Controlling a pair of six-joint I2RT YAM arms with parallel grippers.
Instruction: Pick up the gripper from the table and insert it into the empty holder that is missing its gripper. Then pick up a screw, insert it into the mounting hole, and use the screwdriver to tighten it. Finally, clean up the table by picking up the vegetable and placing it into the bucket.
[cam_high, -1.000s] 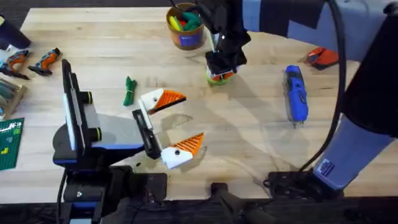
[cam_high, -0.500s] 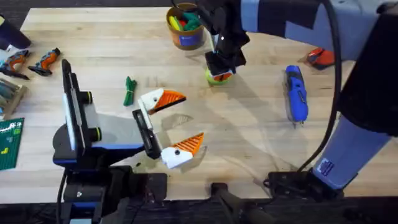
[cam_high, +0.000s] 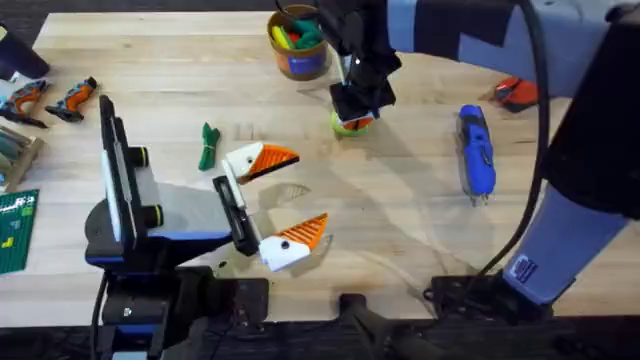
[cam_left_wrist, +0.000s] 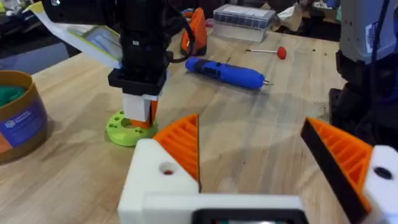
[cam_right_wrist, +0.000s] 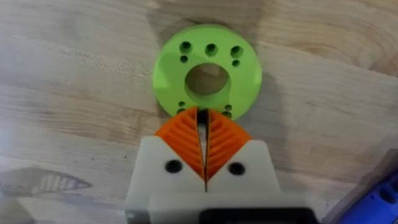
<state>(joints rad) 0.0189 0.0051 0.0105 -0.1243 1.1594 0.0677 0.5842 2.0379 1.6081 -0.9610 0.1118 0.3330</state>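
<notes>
Holders, the white angular plastic mounts (cam_left_wrist: 163, 177) on the left claw (cam_high: 279, 200), both carry orange ribbed pads, and that claw is spread wide, lying low over the wooden table (cam_high: 400, 230) near its middle. At about 10 o'clock from it lies the slim dark-green toy vegetable (cam_high: 207, 146), flat on the table and apart from the claw. The round yellow-orange bucket with a blue label band (cam_high: 298, 45) stands at the far edge, at 12 o'clock, with green and yellow pieces inside it. The fat blue pen-shaped screwdriver (cam_high: 476, 152) lies on the table at 2 o'clock from the centre, its metal tip pointing toward the near edge.

The right claw (cam_right_wrist: 203, 138) points straight down, just over the near rim of a lime-green round disc with holes (cam_right_wrist: 206, 68), between the bucket and the screwdriver. Its orange pads are pressed together, with a thin dark piece between their tips; what that piece is cannot be told. Seen from the left wrist, a thin red-knobbed tool (cam_left_wrist: 267, 51) lies beyond the screwdriver.
</notes>
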